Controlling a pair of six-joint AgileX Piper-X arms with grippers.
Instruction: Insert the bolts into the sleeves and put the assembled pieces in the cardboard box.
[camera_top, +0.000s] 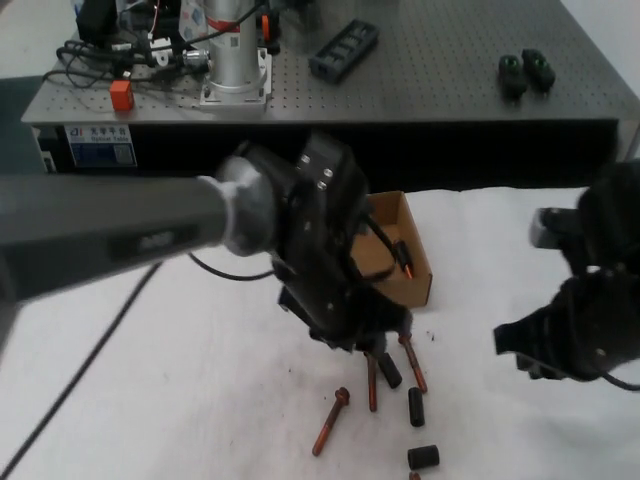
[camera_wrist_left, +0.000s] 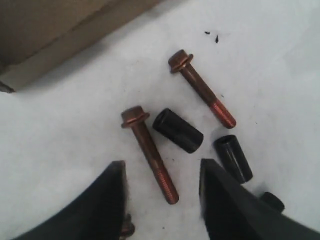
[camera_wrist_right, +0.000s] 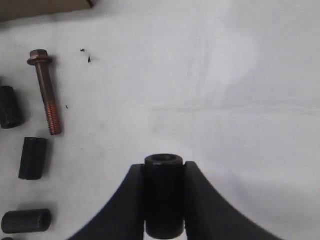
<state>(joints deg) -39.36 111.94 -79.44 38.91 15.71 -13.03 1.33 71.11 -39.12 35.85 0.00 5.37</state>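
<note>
A black cylindrical sleeve (camera_wrist_right: 163, 200) is clamped lengthwise between the jaws of the right gripper (camera_wrist_right: 163, 167), its open end showing at the fingertips. It is held over bare white cloth (camera_wrist_right: 225, 75), well to the right of the open brown cardboard box (camera_top: 414, 250), which sits near the cloth's far edge. On the box's near side, the left gripper (camera_wrist_left: 161, 166) hangs with jaws wide. A copper-coloured flanged bolt (camera_wrist_left: 149, 152) lies between its fingers, a loose black sleeve (camera_wrist_left: 178, 131) is just beside that bolt, and a second bolt (camera_wrist_left: 202, 89) and second sleeve (camera_wrist_left: 233, 158) are nearby.
</note>
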